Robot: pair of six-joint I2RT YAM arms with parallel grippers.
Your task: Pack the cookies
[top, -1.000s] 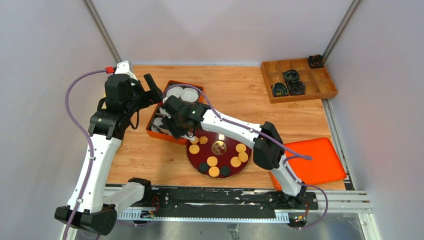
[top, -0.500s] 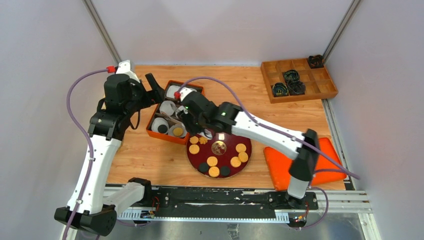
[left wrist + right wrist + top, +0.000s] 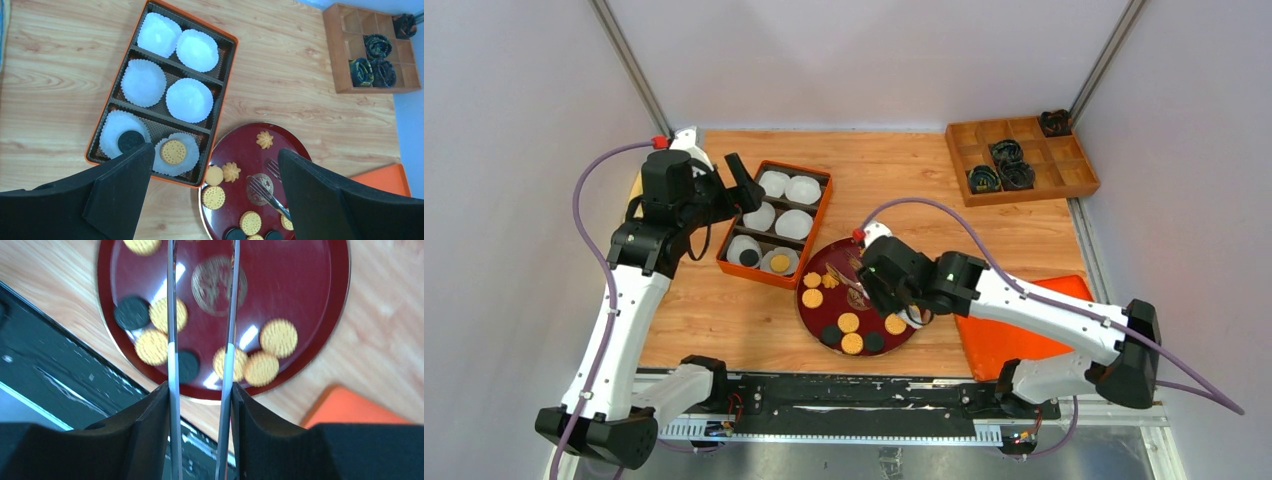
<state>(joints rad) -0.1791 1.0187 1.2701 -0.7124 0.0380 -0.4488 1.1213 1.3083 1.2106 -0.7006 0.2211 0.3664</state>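
Observation:
Several cookies lie on a dark red plate [image 3: 819, 318]: golden round ones [image 3: 850, 322], black ones [image 3: 831, 335] and flower-shaped ones [image 3: 831, 280]. An orange box [image 3: 823, 203] holds white paper cups; one near cup has a black cookie [image 3: 131, 140], the one beside it a golden cookie [image 3: 173, 151]. My right gripper [image 3: 869, 290] is shut on metal tongs [image 3: 172, 315], held over the plate [image 3: 300, 290]; the tongs' tips [image 3: 260, 182] stand apart and empty. My left gripper [image 3: 742, 188] is open and empty, above the box's left side.
A wooden compartment tray [image 3: 1064, 180] with black coiled rings stands at the back right. An orange lid [image 3: 1044, 330] lies right of the plate. A black rail [image 3: 864, 395] runs along the near edge. Grey walls close in both sides.
My right arm has pulled back from over the orange box, right and nearer, and the tongs now hang over the plate. The left arm has barely shifted.

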